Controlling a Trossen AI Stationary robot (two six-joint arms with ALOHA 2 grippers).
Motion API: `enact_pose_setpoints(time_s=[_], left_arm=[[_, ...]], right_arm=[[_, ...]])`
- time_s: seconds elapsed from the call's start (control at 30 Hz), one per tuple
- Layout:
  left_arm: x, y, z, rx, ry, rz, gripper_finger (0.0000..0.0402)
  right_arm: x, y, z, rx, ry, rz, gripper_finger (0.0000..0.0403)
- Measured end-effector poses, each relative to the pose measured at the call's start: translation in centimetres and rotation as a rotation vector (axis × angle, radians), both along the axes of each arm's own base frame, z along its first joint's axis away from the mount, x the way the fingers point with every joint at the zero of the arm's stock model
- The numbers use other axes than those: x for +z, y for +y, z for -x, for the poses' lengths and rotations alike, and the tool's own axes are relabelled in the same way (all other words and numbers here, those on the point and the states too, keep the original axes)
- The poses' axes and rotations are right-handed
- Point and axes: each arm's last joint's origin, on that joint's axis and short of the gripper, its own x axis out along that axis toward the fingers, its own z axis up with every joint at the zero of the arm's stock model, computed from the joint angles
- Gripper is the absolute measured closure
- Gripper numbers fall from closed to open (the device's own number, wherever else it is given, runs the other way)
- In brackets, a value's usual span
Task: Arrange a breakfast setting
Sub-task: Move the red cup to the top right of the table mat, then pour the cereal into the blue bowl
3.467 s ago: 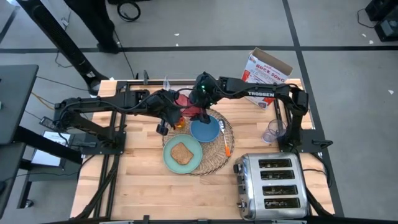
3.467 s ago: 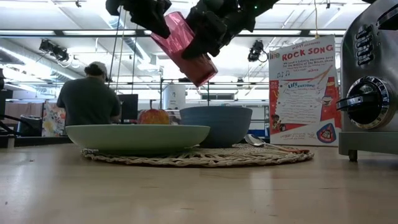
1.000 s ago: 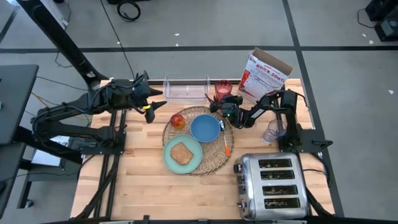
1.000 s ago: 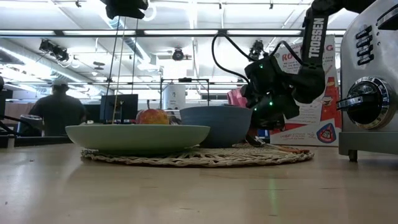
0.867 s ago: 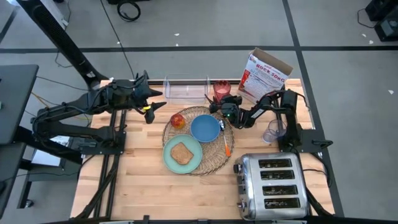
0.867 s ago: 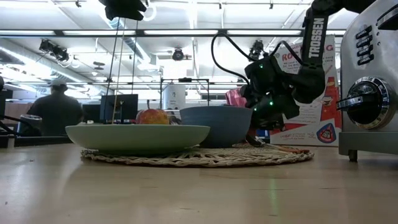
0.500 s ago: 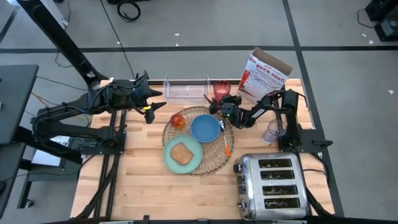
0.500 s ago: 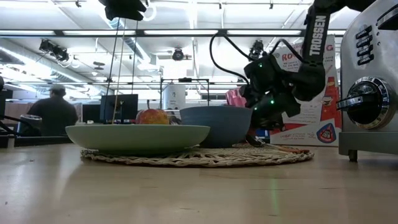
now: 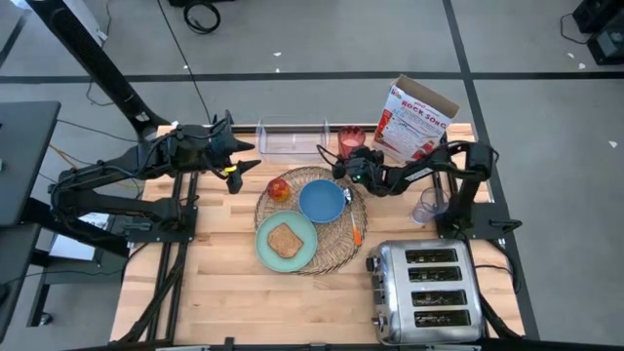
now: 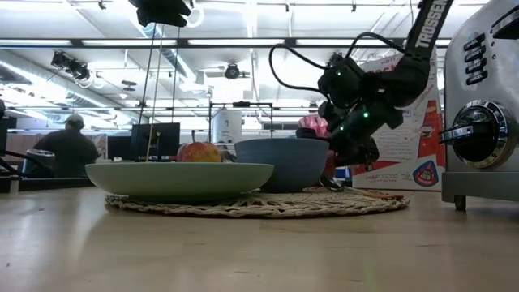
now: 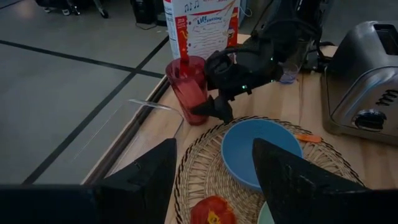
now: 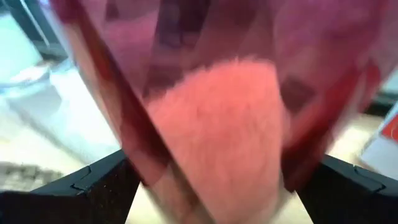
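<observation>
Cup [image 9: 348, 139] stands upright, upper centre, directly ahead of the released right gripper [image 9: 343, 168]; left gripper [image 9: 237, 168], parted and empty, waits upper left.

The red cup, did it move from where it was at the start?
Yes. The red cup was up in the air over the wicker placemat, gripped by both arms. Now it stands on the table beyond the mat, beside the cereal box.

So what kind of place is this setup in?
Probably a robotics lab or open workshop. Two robot arms are mounted on a wooden table standing on a grey floor, the low view shows an exposed ceiling with strip lights, and a person sits at a desk in the background.
</observation>
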Motion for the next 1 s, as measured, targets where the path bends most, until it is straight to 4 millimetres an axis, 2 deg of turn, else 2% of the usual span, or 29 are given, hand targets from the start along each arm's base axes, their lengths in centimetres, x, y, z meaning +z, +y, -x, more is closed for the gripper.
enact_pose_setpoints(time_s=[0.27, 0.47, 0.7, 0.87, 1.0], left_arm=[[0.0, 0.0, 0.0, -0.007, -0.001, 0.004, 0.0184], [0.0, -0.1, 0.0, -0.017, -0.014, 0.037, 0.0184], [0.0, -0.3, -0.1, -0.043, -0.043, 0.123, 0.0184], [0.0, -0.4, -0.1, -0.067, -0.060, 0.182, 0.0184], [0.0, -0.4, -0.1, -0.056, -0.069, 0.210, 0.0184]], right_arm=[[0.7, 1.1, 0.8, 0.021, 0.033, -0.102, 0.0015], [2.1, 1.9, 1.5, 0.053, 0.024, -0.163, 0.0015], [5.3, 3.9, 3.2, 0.150, -0.016, -0.300, 0.0016], [7.8, 6.2, 4.9, 0.261, -0.074, -0.437, 0.0027], [9.9, 8.1, 5.5, 0.385, -0.163, -0.545, 0.0039]])
